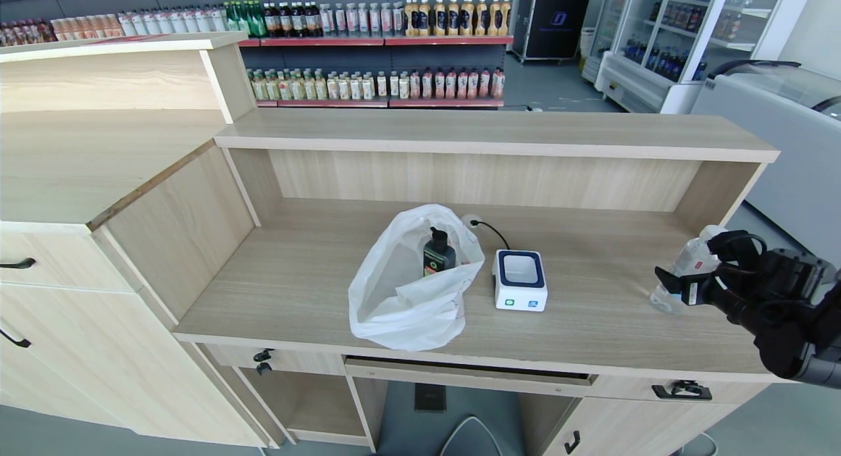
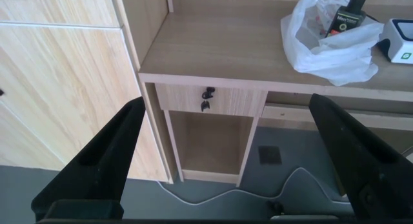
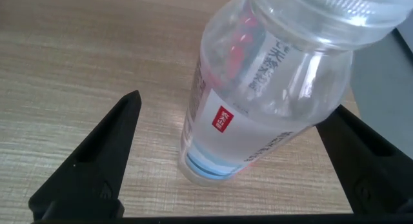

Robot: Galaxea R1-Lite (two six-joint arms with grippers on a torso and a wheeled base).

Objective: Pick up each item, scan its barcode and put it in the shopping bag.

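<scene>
Straddling clear plastic water bottle (image 3: 271,69) with right gripper (image 3: 233,108), fingers spread wide, seemingly not gripping; left gripper (image 2: 226,101) likewise released, raised before pale wooden counter (image 2: 213,53).

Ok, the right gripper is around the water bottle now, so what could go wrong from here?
1. The right gripper is open around the water bottle, which stands upright; an off-centre close could knock it over on the counter.
2. The bottle is smooth and clear, so it may slip in the grasp.
3. The shopping bag sags around the dark bottle, so the drop could catch its rim.
</scene>
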